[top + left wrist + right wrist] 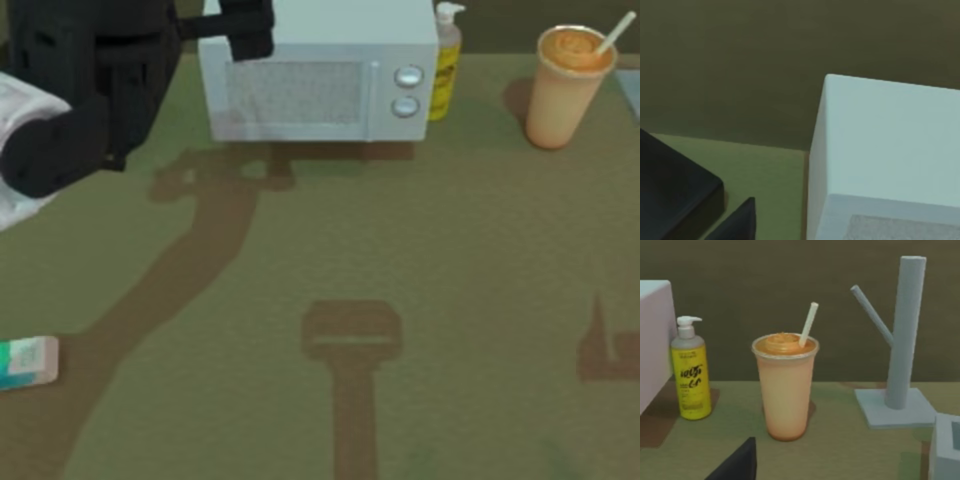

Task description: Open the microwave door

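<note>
The microwave (320, 30) stands at the table's back centre, pale blue-white, with two round grey knobs (407, 91) at its right front. The microwave door (290, 95), with a grey speckled window, lies flat against the front. My left gripper (246, 28) hovers at the microwave's upper left corner, open with nothing between its jaws. In the left wrist view that corner (880, 145) is close, and one black finger (737, 222) shows beside it, over the table. Of my right gripper, out of the top view, one finger (740, 462) shows, open and away from the microwave.
A yellow pump bottle (446, 65) stands against the microwave's right side. An orange drink cup with a straw (566, 85) is at the back right, near a pale blue stand (900, 340). A black box (670, 190) sits left of the microwave. A small teal-and-white box (25, 362) lies front left.
</note>
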